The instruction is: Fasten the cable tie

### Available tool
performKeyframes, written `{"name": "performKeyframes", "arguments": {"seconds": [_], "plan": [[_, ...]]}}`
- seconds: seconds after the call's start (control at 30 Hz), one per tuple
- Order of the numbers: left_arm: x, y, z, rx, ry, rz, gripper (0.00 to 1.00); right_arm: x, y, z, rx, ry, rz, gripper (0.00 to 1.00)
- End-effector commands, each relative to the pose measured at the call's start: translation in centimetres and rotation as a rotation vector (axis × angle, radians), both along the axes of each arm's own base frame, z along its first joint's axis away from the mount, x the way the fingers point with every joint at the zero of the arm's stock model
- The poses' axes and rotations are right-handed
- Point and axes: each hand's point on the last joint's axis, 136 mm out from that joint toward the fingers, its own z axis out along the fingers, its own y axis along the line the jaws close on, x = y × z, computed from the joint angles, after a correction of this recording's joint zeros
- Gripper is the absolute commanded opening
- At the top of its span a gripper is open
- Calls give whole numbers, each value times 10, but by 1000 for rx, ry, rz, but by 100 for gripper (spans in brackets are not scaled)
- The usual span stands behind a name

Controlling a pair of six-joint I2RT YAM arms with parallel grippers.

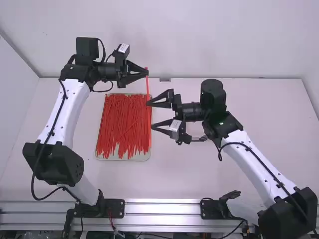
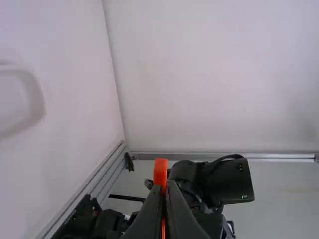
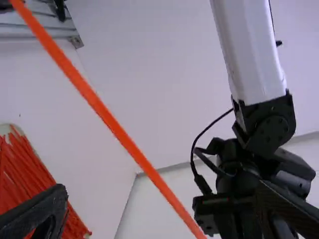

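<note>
Upper centre of the frame, the left gripper (image 1: 145,71) held one orange cable tie (image 1: 148,85) clamped, tail hanging, while the right gripper (image 1: 150,115) sat just below, fingers apart, likely needing to line up on the free end before closing.

1. My white table (image 1: 259,99) spreads left to right, matte and evenly lit.
2. A plain white wall (image 1: 209,35) rises at its far edge.
3. A white side panel (image 1: 12,99) closes my left.
4. A slotted metal rail (image 1: 164,205) runs along the table's near edge.
</note>
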Motion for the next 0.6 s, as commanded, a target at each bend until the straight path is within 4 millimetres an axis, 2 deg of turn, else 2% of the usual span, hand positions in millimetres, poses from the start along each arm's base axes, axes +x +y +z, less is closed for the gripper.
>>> {"name": "performKeyframes", "arguments": {"seconds": [0.0, 0.37, 0.4, 0.43, 0.53, 0.57], "plan": [[-2, 0, 7, -17, -7, -18, 2, -12, 4, 14, 26, -34, 63, 99], [0, 3, 7, -16, -15, -9, 2, -26, 11, 15, 29, -30, 118, 100], [-1, 3, 7, -16, -13, -11, 2, -30, 9, 16, 34, -28, 143, 94], [0, 3, 7, -15, -13, -10, 2, -30, 9, 16, 35, -28, 145, 93], [0, 3, 7, -13, -18, -9, 2, -34, 8, 16, 39, -26, 167, 66], [0, 3, 7, -13, -19, -8, 2, -34, 8, 16, 39, -26, 167, 65]]}}
